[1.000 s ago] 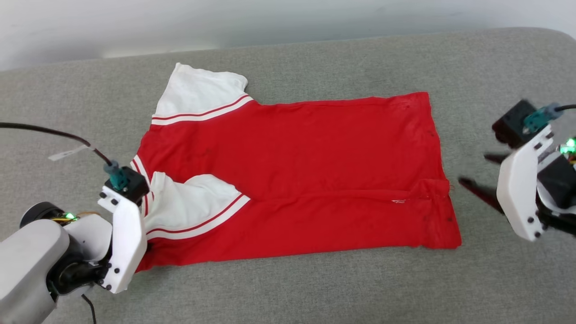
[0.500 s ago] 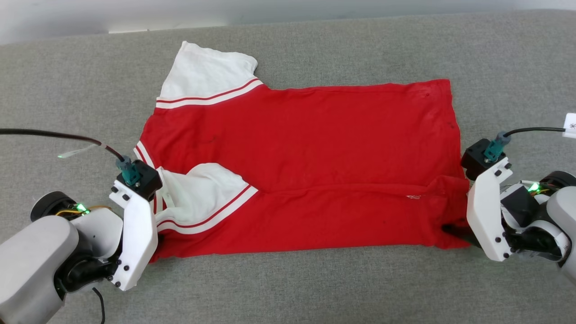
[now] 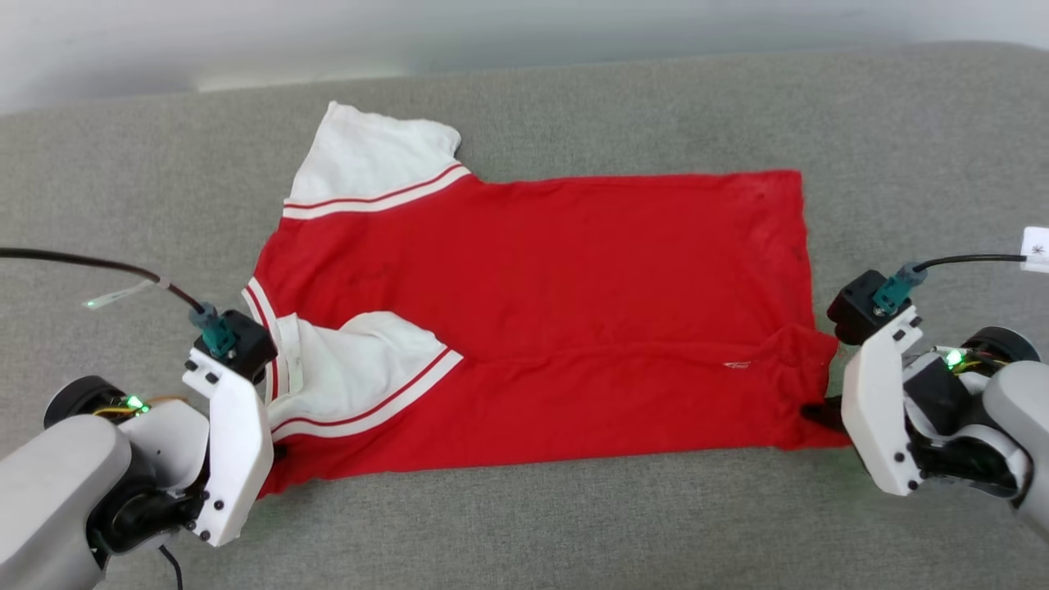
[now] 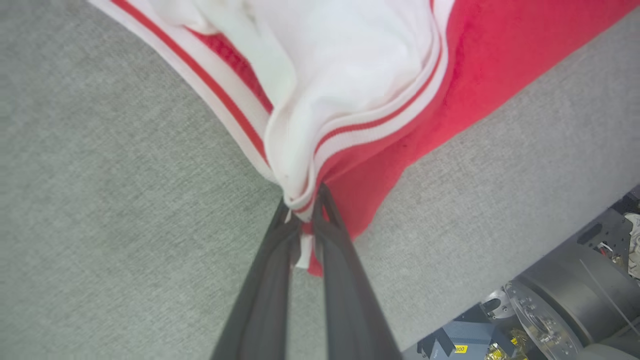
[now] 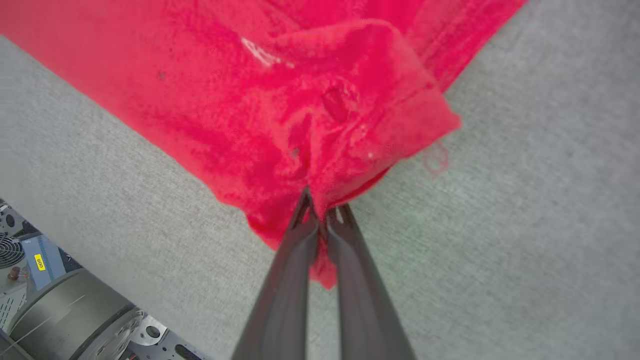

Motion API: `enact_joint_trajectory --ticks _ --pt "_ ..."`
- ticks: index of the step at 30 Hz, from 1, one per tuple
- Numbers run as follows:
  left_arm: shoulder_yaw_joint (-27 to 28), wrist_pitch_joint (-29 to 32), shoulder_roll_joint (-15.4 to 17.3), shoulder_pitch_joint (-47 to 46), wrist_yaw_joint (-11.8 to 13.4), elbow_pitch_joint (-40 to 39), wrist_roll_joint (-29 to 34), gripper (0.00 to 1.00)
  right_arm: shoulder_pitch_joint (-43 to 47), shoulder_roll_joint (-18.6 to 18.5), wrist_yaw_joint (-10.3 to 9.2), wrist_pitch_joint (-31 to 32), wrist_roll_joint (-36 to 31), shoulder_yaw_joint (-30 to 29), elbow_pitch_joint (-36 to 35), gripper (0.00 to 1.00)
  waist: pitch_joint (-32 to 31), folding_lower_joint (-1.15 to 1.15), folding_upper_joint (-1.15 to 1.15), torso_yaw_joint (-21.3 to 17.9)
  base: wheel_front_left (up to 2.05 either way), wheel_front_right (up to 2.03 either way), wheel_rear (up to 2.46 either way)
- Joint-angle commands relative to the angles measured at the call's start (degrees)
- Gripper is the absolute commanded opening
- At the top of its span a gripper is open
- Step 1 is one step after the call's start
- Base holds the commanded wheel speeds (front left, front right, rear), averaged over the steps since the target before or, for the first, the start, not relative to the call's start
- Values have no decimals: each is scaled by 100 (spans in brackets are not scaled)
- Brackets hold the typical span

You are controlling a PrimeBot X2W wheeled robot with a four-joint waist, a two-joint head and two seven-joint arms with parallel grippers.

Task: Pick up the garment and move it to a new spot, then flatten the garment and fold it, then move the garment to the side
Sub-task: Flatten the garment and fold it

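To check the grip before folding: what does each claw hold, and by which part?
Both hold the garment. The left claw pinches the striped trim at its near sleeve-end corner; the right claw pinches its near hem corner.

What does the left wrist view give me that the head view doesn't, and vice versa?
Left wrist view: the left gripper shut on the garment at the striped sleeve trim; robot base hardware beyond the grey surface. Head view: the garment's full spread, far sleeve flat, near edge folded over, right gripper at the hem corner. Both: red-and-white cloth on that surface.
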Motion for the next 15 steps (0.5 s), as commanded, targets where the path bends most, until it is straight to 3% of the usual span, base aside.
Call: enact_joint_trajectory --ticks 1,15 --pt "10 -47 49 125 22 -34 -47 0 31 -127 2 -52 66 24 -122 0 -167 0 0 -46 0 0 0" --pt "-93 -144 429 829 218 -706 -330 0 465 -1112 1 -13 508 20 -1148 0 -569 0 0 -51 0 0 0"
